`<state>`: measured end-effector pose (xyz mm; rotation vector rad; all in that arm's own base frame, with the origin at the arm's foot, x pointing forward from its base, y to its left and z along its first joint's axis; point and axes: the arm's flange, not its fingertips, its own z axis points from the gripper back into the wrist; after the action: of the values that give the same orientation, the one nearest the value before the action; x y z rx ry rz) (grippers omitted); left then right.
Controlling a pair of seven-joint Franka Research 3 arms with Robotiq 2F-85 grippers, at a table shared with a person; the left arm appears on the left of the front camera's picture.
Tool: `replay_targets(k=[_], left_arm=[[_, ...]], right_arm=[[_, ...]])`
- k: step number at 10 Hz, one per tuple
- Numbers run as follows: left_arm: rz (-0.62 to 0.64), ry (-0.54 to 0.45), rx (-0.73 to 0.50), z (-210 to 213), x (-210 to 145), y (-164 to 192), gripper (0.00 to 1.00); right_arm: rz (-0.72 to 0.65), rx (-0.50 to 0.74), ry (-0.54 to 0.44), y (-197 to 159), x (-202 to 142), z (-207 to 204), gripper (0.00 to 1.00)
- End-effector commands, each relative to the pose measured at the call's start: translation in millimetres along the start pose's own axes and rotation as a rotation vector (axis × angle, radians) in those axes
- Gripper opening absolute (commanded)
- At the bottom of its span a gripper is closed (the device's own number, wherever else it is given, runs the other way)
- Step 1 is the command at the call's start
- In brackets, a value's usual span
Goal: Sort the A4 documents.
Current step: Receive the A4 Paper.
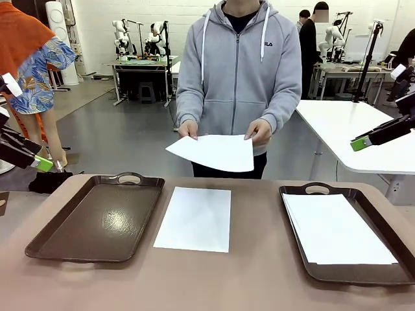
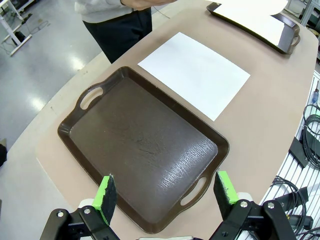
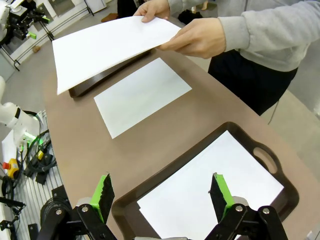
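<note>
One white A4 document [image 1: 194, 218] [image 2: 194, 73] [image 3: 140, 94] lies flat on the brown table between two brown trays. The left tray [image 1: 97, 218] [image 2: 145, 145] holds nothing. White documents [image 1: 334, 228] [image 3: 210, 194] lie in the right tray [image 1: 389, 275] [image 3: 127, 200]. A person in a grey hoodie holds another stack of sheets [image 1: 213, 152] [image 3: 107, 46] in both hands above the table's far edge. My left gripper [image 1: 29, 159] [image 2: 166, 191] hangs open above the left tray's near end. My right gripper [image 1: 373, 137] [image 3: 161, 192] hangs open above the right tray.
The table [image 1: 259, 272] has bare surface between and in front of the trays. Its curved edge [image 2: 45, 107] drops to a grey floor. Cables and a rack [image 3: 25, 155] lie beside the table on the robot's side. A white table [image 1: 363, 129] stands at the right behind.
</note>
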<state>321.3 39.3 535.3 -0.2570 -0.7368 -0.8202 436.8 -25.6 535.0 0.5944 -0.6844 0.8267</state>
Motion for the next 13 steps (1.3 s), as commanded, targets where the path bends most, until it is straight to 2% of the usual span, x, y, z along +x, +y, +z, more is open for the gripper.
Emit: replay_targets(k=[1,13], left_arm=[[0.003,-0.007,-0.008,-0.6,-1.4,0.7,1.0],[0.003,-0.007,-0.008,-0.6,-1.4,0.7,1.0]], right_arm=[[0.004,0.0,-0.001,0.8,-0.5,0.2,1.0],[0.004,0.0,-0.001,0.8,-0.5,0.2,1.0]])
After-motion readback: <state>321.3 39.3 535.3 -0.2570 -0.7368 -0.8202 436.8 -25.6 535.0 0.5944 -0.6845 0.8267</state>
